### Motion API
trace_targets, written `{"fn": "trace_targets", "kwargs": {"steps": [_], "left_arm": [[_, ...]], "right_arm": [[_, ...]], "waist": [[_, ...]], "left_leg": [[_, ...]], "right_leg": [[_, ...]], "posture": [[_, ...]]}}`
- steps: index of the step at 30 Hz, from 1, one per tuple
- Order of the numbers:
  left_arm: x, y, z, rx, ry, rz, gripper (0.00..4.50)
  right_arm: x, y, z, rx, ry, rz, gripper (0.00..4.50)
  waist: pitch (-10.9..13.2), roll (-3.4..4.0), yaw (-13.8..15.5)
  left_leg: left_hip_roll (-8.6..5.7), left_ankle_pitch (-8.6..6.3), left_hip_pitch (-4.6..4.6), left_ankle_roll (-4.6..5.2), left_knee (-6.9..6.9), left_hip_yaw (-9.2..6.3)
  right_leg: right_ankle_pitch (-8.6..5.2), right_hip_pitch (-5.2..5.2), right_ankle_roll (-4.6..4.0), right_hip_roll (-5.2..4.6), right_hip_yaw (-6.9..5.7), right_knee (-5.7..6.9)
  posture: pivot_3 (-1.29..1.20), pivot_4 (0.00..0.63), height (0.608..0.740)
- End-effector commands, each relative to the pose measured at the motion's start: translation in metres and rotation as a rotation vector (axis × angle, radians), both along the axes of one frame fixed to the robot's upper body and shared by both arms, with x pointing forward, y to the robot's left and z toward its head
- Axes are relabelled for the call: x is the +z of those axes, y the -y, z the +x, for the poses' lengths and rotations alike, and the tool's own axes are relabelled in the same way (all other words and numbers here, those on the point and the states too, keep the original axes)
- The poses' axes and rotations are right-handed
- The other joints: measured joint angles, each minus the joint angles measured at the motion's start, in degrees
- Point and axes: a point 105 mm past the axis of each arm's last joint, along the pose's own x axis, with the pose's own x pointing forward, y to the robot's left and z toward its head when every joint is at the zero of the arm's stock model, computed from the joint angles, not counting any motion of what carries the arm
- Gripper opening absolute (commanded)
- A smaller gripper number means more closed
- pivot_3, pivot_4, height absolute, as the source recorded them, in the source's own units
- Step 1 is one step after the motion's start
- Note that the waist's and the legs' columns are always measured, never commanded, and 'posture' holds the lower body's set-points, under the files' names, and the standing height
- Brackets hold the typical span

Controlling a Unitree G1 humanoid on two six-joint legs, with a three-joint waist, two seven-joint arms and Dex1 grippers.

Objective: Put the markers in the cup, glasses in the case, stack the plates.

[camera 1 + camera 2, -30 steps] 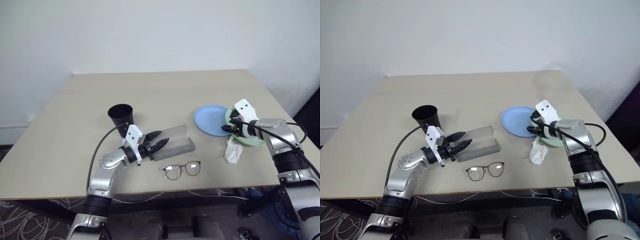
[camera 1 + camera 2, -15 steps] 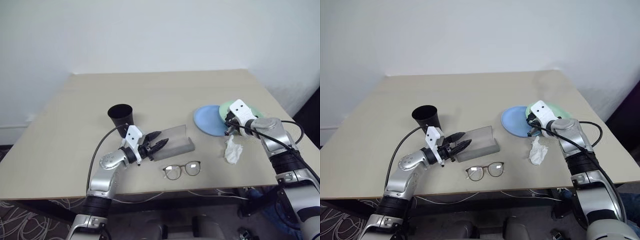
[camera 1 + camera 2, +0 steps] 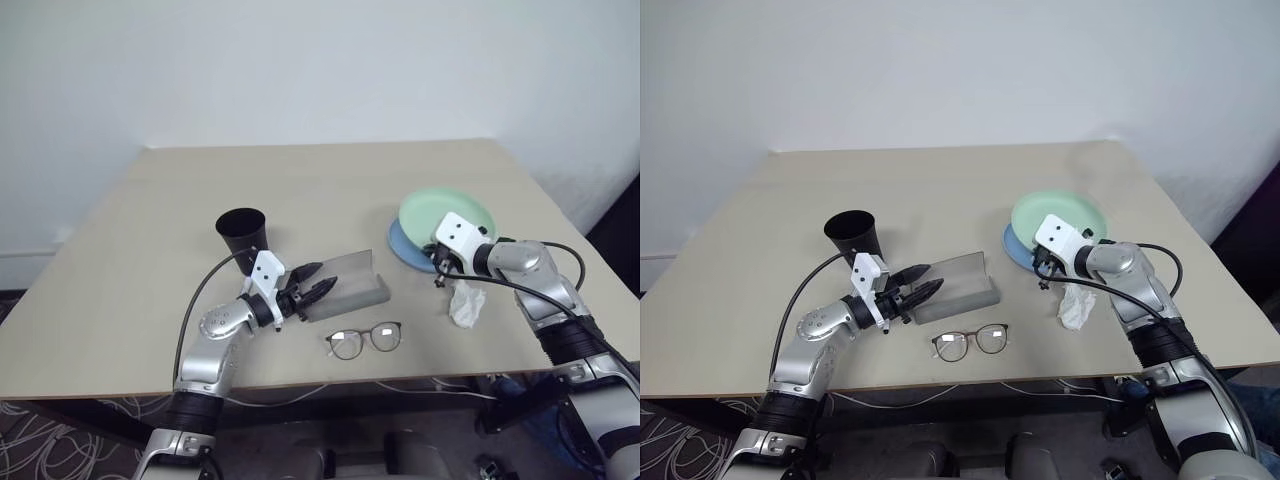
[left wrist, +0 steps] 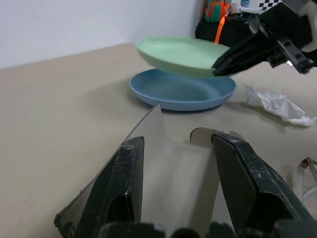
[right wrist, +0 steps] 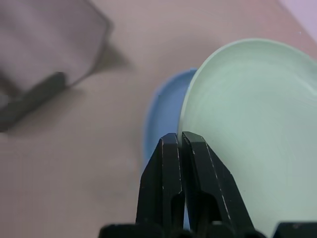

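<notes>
The mint green plate (image 3: pixel 447 213) hangs tilted above the light blue plate (image 3: pixel 410 250), which lies flat on the table. My right gripper (image 3: pixel 439 272) is shut on the green plate's near rim. The grey case (image 3: pixel 352 281) lies open at mid-table. My left gripper (image 3: pixel 322 277) is open, level, with its fingers (image 4: pixel 126 163) either side of the case's near end. The glasses (image 3: pixel 364 340) lie folded in front of the case. The black cup (image 3: pixel 243 233) stands upright behind my left gripper. The markers are out of view.
A crumpled white tissue (image 3: pixel 466 302) lies just under my right forearm, near the blue plate. The table's front edge (image 3: pixel 330 385) runs close in front of the glasses.
My right gripper shut on the green plate's rim, lifted it from beside the blue plate and carried it left over the blue plate. The left arm has kept still.
</notes>
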Motion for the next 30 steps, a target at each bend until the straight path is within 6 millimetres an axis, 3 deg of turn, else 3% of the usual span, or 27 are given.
{"fn": "trace_targets", "kwargs": {"steps": [1, 13, 16, 21, 27, 30], "left_arm": [[0.015, 0.004, 0.004, -0.013, 0.061, -0.003, 2.23], [0.016, 0.003, 0.003, -0.011, 0.063, -0.003, 2.23], [0.016, 0.003, 0.003, -0.009, 0.063, -0.005, 2.23], [0.015, 0.003, 0.002, -0.008, 0.063, -0.007, 2.23], [0.016, 0.002, 0.002, -0.007, 0.065, -0.007, 2.23], [0.016, 0.002, 0.002, -0.01, 0.063, -0.006, 2.23]], "right_arm": [[0.013, -0.005, 0.005, 0.068, 0.04, 0.008, 0.02], [-0.001, -0.006, 0.022, 0.112, 0.001, -0.044, 0.02], [-0.001, -0.005, 0.026, 0.104, -0.003, -0.042, 0.71], [0.004, -0.005, 0.028, 0.107, 0.016, -0.028, 2.37], [0.026, 0.002, 0.022, 0.106, 0.028, 0.057, 2.37], [0.037, 0.018, 0.01, 0.08, -0.047, 0.113, 2.37]], "waist": [[0.0, 0.0, 0.0], [0.0, 0.0, -0.25], [0.0, 0.01, -0.24], [-0.01, 0.01, -0.24], [-0.01, 0.04, -0.19], [-0.01, 0.04, -0.14]], "left_leg": [[0.0, 0.0, 0.0, 0.0, 0.01, 0.01], [0.01, 0.0, 0.04, 0.0, 0.0, 0.04], [0.02, 0.0, 0.05, -0.01, 0.0, 0.04], [0.01, 0.0, 0.05, -0.01, 0.0, 0.03], [0.01, 0.0, 0.05, -0.01, 0.0, 0.01], [0.01, -0.01, 0.04, -0.01, 0.0, -0.02]], "right_leg": [[0.0, 0.01, 0.0, 0.0, 0.0, 0.0], [0.06, 0.0, -0.08, 0.0, 0.02, 0.01], [0.09, 0.0, -0.1, 0.01, 0.02, 0.02], [0.11, 0.0, -0.1, 0.0, 0.02, 0.02], [0.12, -0.01, -0.11, 0.0, 0.02, 0.02], [0.12, -0.01, -0.11, 0.0, 0.01, 0.02]], "posture": [[0.0, 0.0, 0.74], [0.0, 0.0, 0.74], [0.0, 0.0, 0.74], [0.0, 0.0, 0.74], [0.0, 0.0, 0.74], [0.0, 0.0, 0.74]]}}
